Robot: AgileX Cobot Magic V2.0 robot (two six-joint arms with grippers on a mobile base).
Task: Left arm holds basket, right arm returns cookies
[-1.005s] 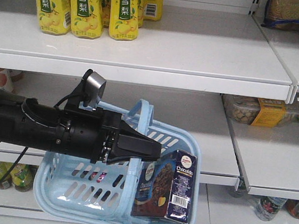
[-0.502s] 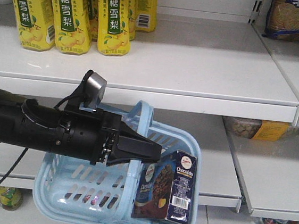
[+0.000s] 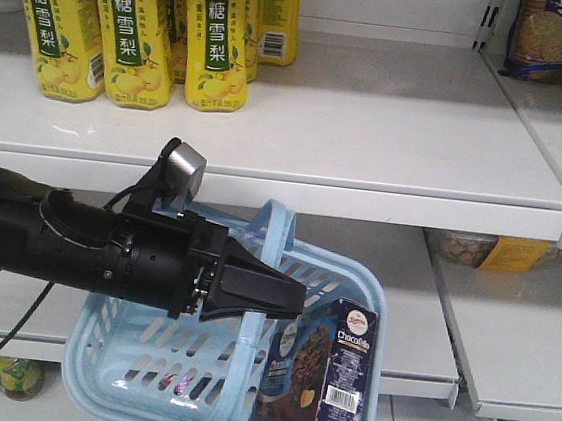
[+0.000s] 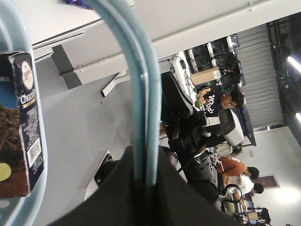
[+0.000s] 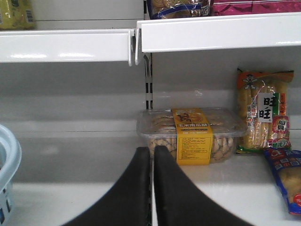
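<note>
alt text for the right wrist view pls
The right gripper, closed and empty, points at a clear snack tub with a yellow label on a white shelf. A snack bag stands to its right; the light blue basket shows at the left edge.

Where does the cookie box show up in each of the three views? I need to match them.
Front view: the cookie box stands at lower right, inside the basket.
Left wrist view: the cookie box is at the far left, next to the basket's rim.
Right wrist view: not in it.
Shared landmark: the light blue basket, at the right wrist view's left edge.
</note>
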